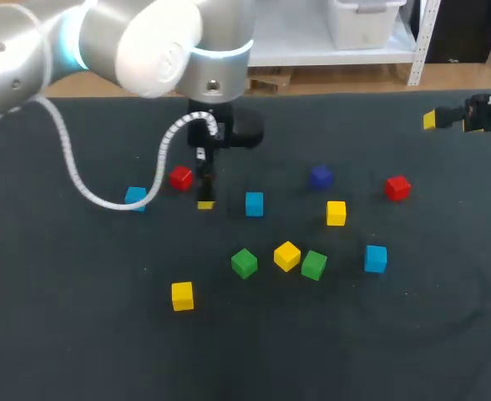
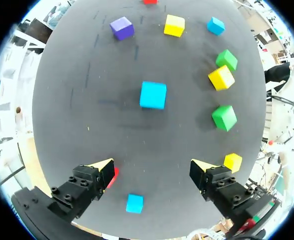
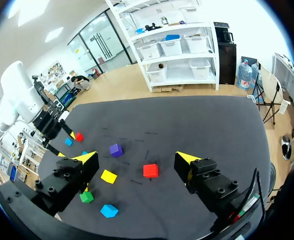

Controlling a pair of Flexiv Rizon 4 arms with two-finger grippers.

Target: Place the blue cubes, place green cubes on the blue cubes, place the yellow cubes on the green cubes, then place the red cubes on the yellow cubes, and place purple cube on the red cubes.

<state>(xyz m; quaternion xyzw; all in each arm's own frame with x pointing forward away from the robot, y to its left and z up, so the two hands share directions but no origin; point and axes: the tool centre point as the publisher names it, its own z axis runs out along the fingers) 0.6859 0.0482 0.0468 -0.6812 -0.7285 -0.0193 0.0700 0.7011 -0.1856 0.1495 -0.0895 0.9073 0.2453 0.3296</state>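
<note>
Looking down on a black worktop scattered with small coloured cubes, all lying singly, nothing stacked.

Holding the left hand over the worktop, left of the middle, with fingers spread wide and pinching nothing. Seeing from the left wrist the middle blue cube lying ahead of that hand, in line with the gap between the fingers and well apart from them. Finding the left red cube just beside one yellow fingertip, the left blue cube off to the left of the hand, and the near yellow cube well away toward the near side.

Showing, toward the near side in the head view, a short row: the left green cube, the middle yellow cube and the right green cube, the last two just beside each other. Showing the right blue cube near that row's right end. Placing the purple cube farther back, with the far yellow cube near it, and the right red cube off to the right.

Holding the right hand at the worktop's far right edge, with fingers spread apart and pinching nothing. Facing the right red cube from the right wrist, ahead of the open fingers and untouched.
</note>
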